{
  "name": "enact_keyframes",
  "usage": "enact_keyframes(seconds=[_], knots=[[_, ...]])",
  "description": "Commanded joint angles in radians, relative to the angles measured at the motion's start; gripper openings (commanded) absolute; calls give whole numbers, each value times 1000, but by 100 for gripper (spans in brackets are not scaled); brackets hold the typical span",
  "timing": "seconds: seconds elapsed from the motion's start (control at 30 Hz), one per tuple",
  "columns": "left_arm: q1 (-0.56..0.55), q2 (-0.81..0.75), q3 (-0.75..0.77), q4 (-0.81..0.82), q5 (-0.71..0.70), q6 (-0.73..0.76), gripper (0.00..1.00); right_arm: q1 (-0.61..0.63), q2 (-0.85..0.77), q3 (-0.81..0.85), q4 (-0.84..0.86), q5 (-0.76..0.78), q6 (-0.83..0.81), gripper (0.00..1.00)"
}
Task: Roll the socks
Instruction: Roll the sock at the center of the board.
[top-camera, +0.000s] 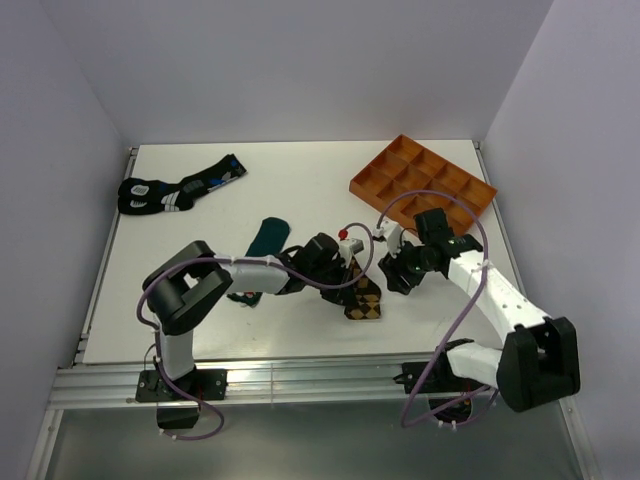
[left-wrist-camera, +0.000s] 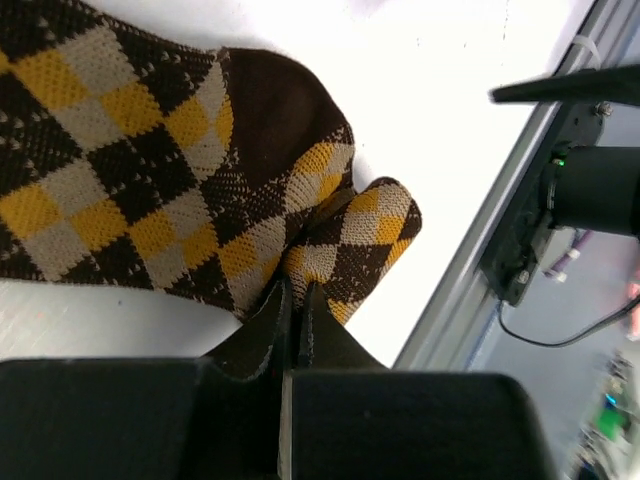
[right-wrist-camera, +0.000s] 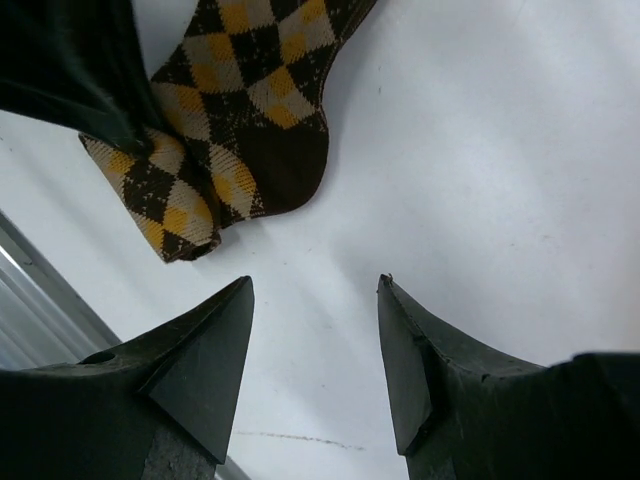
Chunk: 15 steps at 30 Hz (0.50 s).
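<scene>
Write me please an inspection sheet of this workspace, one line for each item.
Surface: white table, flat, no spill seen.
Job's things: checkered sock partly folded at the middle; teal sock lies left of it.
Clutter: orange compartment tray far right; dark sock pair far left.
Grippers: left gripper shut on the checkered sock's edge; right gripper open, holding nothing.
Cables: purple cables hang in wide loops.
Surroundings: pale walls on three sides; metal rail at the near edge.
</scene>
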Motion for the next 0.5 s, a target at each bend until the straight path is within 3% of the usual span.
enact_keyframes(seconds=[0.0, 0.2, 0.47], knots=[[24, 58, 70, -221, 114, 9, 0, 3, -86, -24, 44, -23, -64, 60], [87, 133, 173, -335, 259, -8, 0, 144, -161, -126, 76, 20, -119, 60], [96, 211, 264, -381, 300, -26, 0, 347, -244, -209, 150, 43, -125, 60]])
